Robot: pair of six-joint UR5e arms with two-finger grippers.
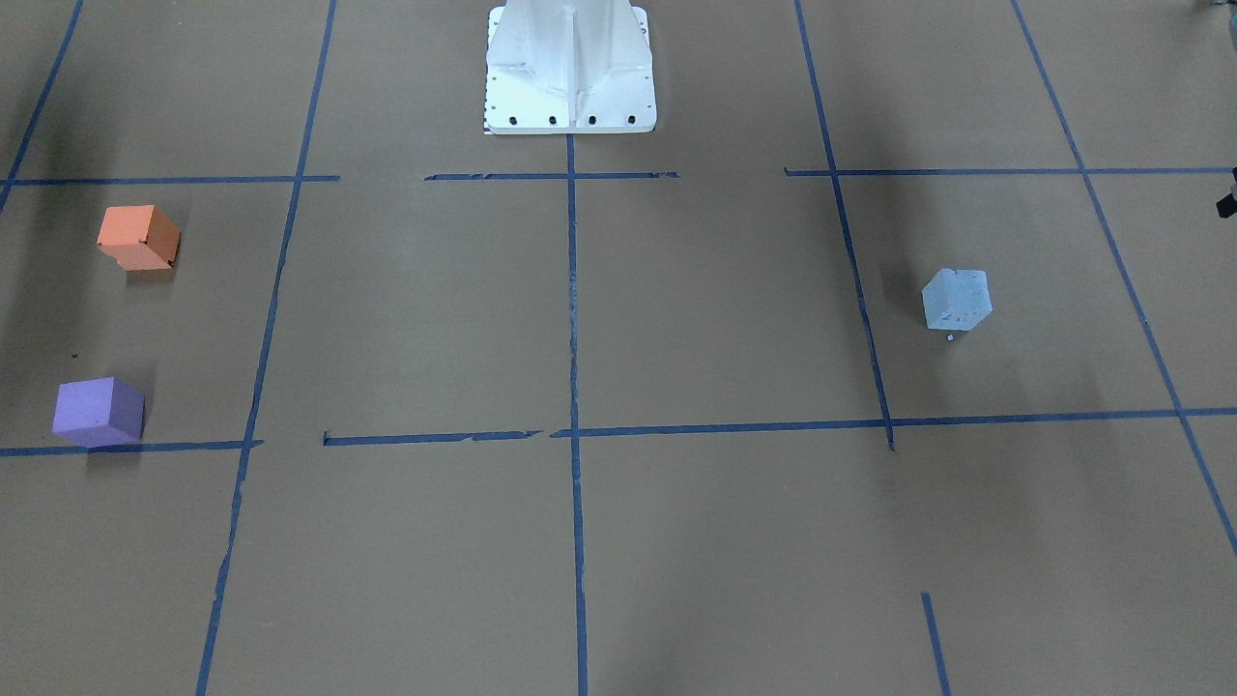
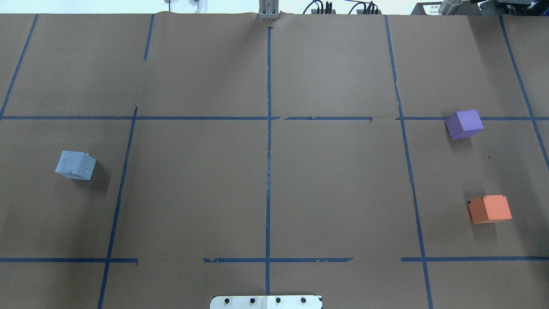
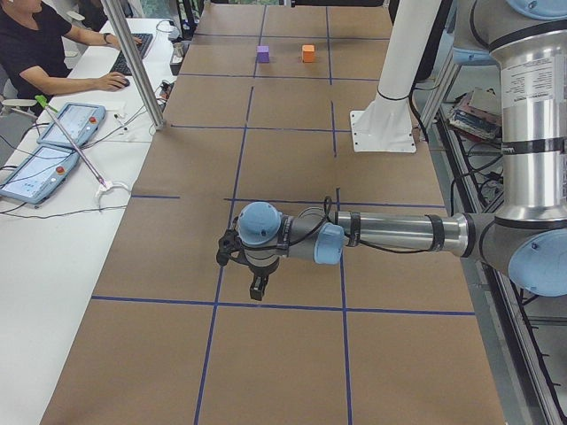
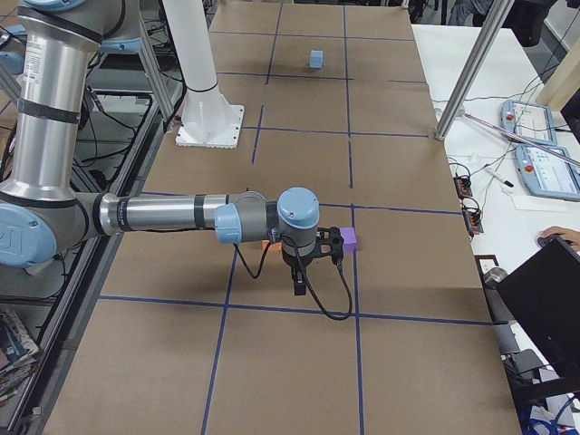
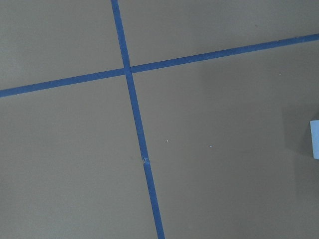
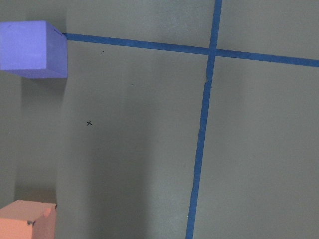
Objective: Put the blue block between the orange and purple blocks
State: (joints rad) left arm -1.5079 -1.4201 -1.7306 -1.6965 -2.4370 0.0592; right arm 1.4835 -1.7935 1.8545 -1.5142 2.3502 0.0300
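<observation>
The pale blue block (image 2: pixel 75 165) rests alone on the table's left side; it also shows in the front view (image 1: pixel 957 299), far in the right side view (image 4: pixel 315 60), and as an edge in the left wrist view (image 5: pixel 315 139). The purple block (image 2: pixel 464 124) and the orange block (image 2: pixel 490 209) sit apart on the right side, with bare paper between them (image 6: pixel 89 123). My left gripper (image 3: pixel 256 289) hangs above the table's left part. My right gripper (image 4: pixel 299 283) hangs near the purple block (image 4: pixel 350 239). I cannot tell whether either is open or shut.
Brown paper with blue tape lines (image 2: pixel 268 171) covers the table. The white robot base (image 1: pixel 570 72) stands at the middle of the near edge. An operator's desk with tablets (image 3: pixel 62 133) runs along the far side.
</observation>
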